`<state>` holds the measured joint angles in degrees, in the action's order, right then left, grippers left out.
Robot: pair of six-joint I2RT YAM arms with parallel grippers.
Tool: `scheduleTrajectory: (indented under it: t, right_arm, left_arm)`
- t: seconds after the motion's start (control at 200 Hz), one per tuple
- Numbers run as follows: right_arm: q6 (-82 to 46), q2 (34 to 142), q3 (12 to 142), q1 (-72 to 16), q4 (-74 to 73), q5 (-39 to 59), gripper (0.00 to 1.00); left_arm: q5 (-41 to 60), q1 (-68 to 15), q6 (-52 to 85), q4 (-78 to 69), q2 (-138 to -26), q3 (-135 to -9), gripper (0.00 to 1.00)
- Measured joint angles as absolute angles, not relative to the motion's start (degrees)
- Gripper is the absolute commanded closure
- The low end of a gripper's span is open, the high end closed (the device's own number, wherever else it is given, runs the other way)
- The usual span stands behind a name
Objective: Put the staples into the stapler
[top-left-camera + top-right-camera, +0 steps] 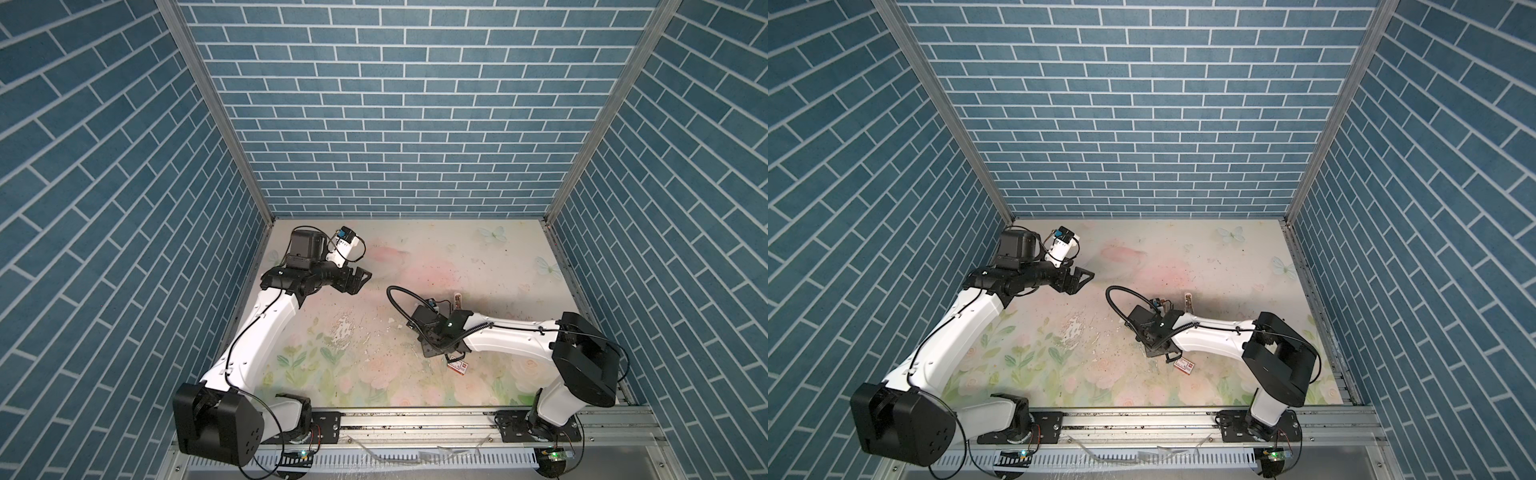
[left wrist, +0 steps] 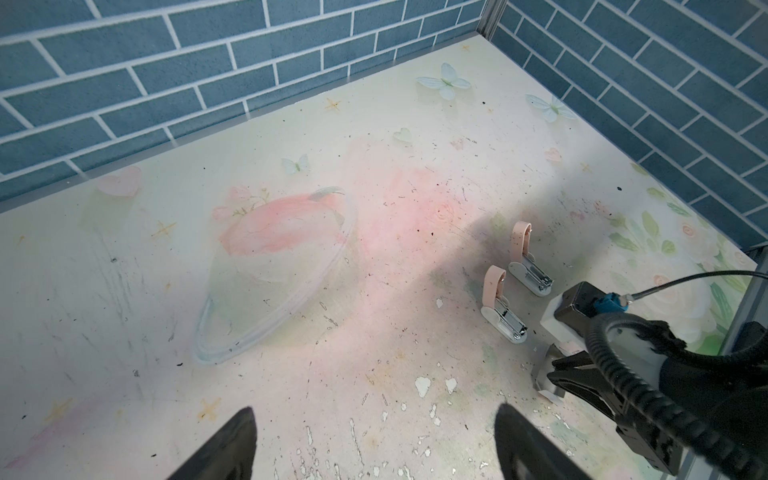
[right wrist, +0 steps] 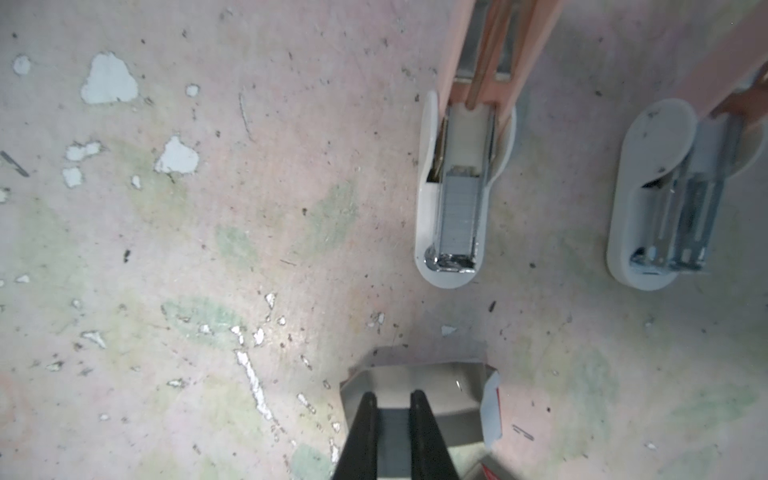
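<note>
In the right gripper (image 3: 392, 397), pinched tight: staples (image 3: 392, 440), a grey strip, over the open red-and-white box (image 3: 492, 409), near the stapler (image 3: 428, 220) and its metal nose. In that stapler, lid tilted up, another strip (image 3: 457, 216) already in the channel. Beside it, a second stapler (image 3: 665, 137), likewise open. Well apart from the stapler, the left gripper (image 2: 374, 407), spread wide above the desk (image 2: 291, 353).
</note>
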<state>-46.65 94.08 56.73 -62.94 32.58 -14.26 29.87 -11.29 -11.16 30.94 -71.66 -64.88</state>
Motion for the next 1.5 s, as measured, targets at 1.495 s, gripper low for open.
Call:
scheduleTrajectory:
  t: [1.495]
  right_arm:
    - [-34.7, 81.7, 43.8, -39.9, 12.8, -15.1, 0.9]
  left_arm:
    - [31.6, -11.2, -12.4, 31.5, -73.3, -65.7, 0.1]
